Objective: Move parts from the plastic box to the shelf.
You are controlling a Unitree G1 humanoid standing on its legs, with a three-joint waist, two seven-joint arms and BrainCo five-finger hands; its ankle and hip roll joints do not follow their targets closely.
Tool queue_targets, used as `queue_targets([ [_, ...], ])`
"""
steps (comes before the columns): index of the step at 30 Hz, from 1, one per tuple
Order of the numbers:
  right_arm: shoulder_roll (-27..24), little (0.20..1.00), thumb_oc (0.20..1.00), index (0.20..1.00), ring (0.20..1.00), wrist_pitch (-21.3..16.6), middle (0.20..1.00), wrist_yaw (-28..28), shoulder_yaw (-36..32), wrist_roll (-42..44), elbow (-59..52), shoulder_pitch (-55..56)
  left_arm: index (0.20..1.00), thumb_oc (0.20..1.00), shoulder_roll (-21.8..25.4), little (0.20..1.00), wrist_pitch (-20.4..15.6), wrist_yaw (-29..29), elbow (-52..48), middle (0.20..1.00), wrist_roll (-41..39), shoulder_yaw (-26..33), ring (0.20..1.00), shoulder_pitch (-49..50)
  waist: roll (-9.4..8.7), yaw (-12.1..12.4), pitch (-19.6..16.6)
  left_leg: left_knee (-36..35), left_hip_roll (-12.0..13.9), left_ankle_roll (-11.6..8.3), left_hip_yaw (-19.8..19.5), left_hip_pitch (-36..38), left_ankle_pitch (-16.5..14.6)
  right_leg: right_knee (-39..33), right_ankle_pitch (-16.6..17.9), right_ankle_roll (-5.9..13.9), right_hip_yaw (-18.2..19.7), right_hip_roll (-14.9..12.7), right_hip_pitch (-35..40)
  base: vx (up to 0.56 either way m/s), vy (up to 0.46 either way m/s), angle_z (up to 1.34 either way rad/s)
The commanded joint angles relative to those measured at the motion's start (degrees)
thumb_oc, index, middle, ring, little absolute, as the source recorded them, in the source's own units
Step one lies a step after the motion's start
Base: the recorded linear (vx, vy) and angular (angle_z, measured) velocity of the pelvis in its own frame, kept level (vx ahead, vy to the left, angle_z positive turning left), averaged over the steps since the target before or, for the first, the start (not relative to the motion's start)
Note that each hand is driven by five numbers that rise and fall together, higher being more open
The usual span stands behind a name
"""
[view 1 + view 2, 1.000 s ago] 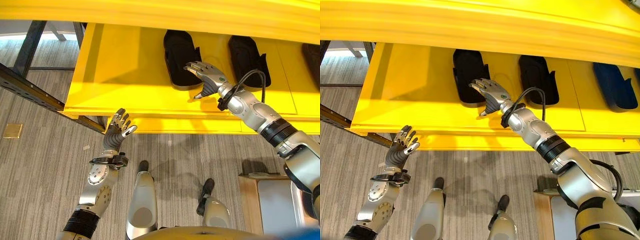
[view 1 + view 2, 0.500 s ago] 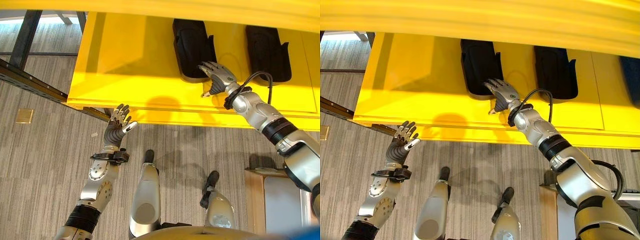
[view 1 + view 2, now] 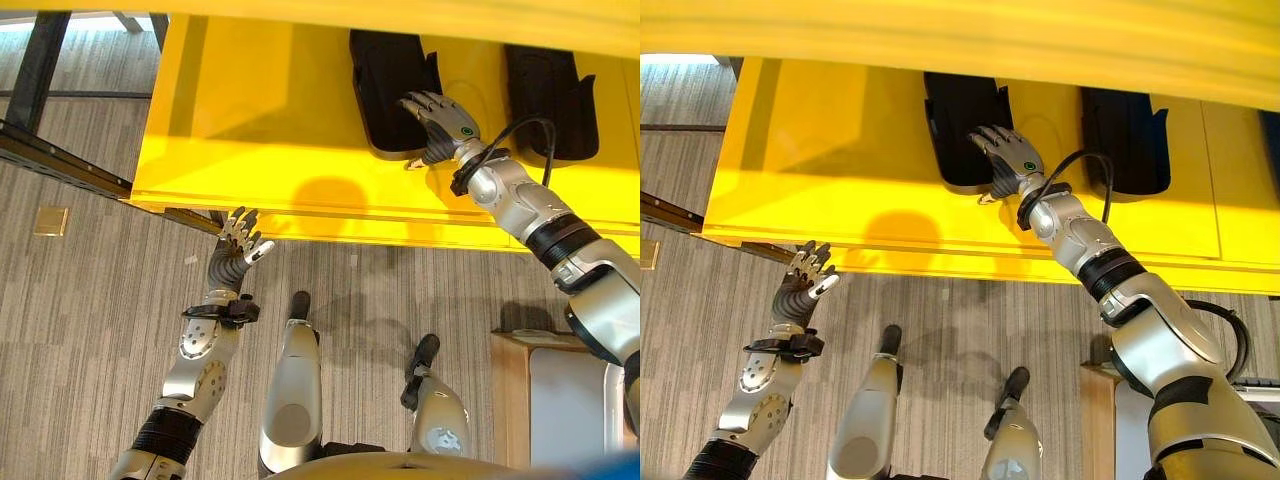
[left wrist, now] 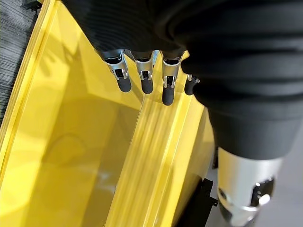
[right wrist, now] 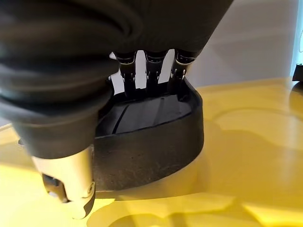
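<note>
We note the right robot hand (image 3: pixel 1008 160) resting straight fingers on the near end of a black part (image 3: pixel 958 125) lying on the yellow shelf (image 3: pixel 820 180), likely seating it, while the left robot hand (image 3: pixel 800 290) hovers spread below the shelf's near edge.

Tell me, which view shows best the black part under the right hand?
The right wrist view: the black part sits close, right hand fingers on its top. Both eye views show it from above on the yellow shelf.
</note>
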Motion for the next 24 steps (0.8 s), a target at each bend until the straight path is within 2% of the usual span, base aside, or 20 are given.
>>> queue_targets([
  [1,0.2,1.0,1.0,1.0,1.0,0.2,1.0,-2.5,0.0,2.4,1.5,-5.6,1.0,1.0,0.4,1.0,-3.9,0.6,-3.0,1.0,-0.1,-0.6,1.0,-0.5,-0.37,1.1,-1.0,-7.1,0.1,0.99,0.4,2.4,5.2,13.7,-4.7,1.63,2.3,-2.7,-1.5,0.0,0.0,0.0],
  [11,1.9,1.0,1.0,1.0,1.0,0.5,1.0,-3.0,-0.6,3.2,1.8,-5.5,1.0,1.0,-0.2,1.0,-4.2,1.8,-3.3,1.0,-0.1,-0.5,1.0,-1.1,-0.38,1.7,-0.2,-6.6,-0.1,1.32,0.2,1.4,4.9,14.3,-4.8,1.47,2.3,-2.7,-2.3,0.0,0.0,0.0],
  [24,6.8,1.0,1.0,1.0,1.0,0.9,1.0,-2.8,0.4,2.9,4.9,-6.3,1.0,1.0,-0.5,1.0,-4.8,2.6,-3.5,1.0,-0.4,-0.4,1.0,-1.4,-0.26,2.4,0.4,-6.0,-0.8,1.6,0.0,0.6,4.5,14.5,-4.6,1.51,2.2,-3.0,-2.3,0.0,0.004,0.01],
])
